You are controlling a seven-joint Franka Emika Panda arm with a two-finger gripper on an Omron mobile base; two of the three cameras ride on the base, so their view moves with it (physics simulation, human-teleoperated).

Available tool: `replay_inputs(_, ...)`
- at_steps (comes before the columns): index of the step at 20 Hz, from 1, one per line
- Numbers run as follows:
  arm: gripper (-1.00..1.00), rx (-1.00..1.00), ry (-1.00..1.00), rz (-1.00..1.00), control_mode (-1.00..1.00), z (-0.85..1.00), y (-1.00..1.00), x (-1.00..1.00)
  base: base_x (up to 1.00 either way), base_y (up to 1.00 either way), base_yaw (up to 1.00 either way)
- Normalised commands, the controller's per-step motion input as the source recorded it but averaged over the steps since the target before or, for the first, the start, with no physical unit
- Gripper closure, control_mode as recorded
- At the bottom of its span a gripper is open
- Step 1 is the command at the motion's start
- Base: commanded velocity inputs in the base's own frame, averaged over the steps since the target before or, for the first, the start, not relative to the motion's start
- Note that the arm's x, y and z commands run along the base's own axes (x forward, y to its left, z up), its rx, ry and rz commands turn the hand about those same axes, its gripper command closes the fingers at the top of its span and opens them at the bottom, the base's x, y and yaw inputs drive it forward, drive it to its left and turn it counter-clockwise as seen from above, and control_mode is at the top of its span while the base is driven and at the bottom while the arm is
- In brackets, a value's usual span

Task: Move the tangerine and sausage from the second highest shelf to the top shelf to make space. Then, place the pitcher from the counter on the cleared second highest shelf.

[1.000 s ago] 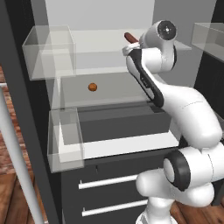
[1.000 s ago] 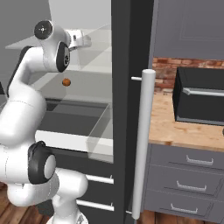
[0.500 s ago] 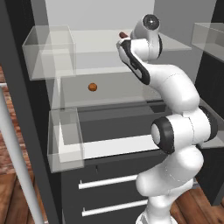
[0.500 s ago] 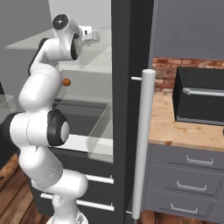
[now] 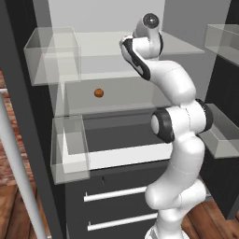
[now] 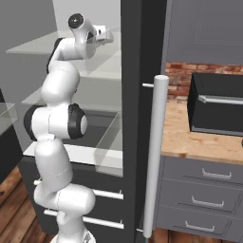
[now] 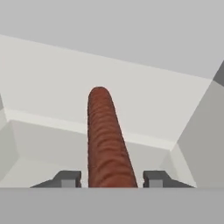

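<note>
Arm stretched tall, wrist bent over at top shelf point(image 5: 98, 42) height inside the fridge. Tangerine point(image 5: 98, 93): small orange ball, sitting on the second highest shelf point(image 5: 116, 98), left of the arm. Right base view: claw point(image 6: 108, 37) points level toward the fridge's right side, over the top shelf; tan tabletop point(image 6: 199, 142) with black microwave point(image 6: 216, 104) further right. Hand view: sausage point(image 7: 106, 140), reddish-brown and ribbed, sticks straight out between the two fingertips point(image 7: 68, 178); gaps show on both sides, so can't tell if the claw actually grips it.
</note>
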Motion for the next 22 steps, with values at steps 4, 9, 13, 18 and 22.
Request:
replay_inputs(4, -1.0, -0.01, -0.12, 0.0, -1.0, -0.1, 0.0, 0.14, 0.0, 0.0, 0.0)
replay_inputs(9, -1.0, -0.04, -0.11, 0.0, -1.0, 0.0, 0.1, -0.61, 0.0, 0.0, 0.0)
replay_inputs(13, -1.0, -0.09, -0.04, 0.0, -1.0, -0.18, 0.26, -1.0, 0.0, 0.0, 0.0)
replay_inputs(18, -1.0, -0.08, 0.0, 0.0, -1.0, -0.43, 0.31, -1.0, 0.0, 0.0, 0.0)
replay_inputs(22, -1.0, 0.0, 0.0, 0.0, -1.0, -0.54, 0.26, -1.0, 0.0, 0.0, 0.0)
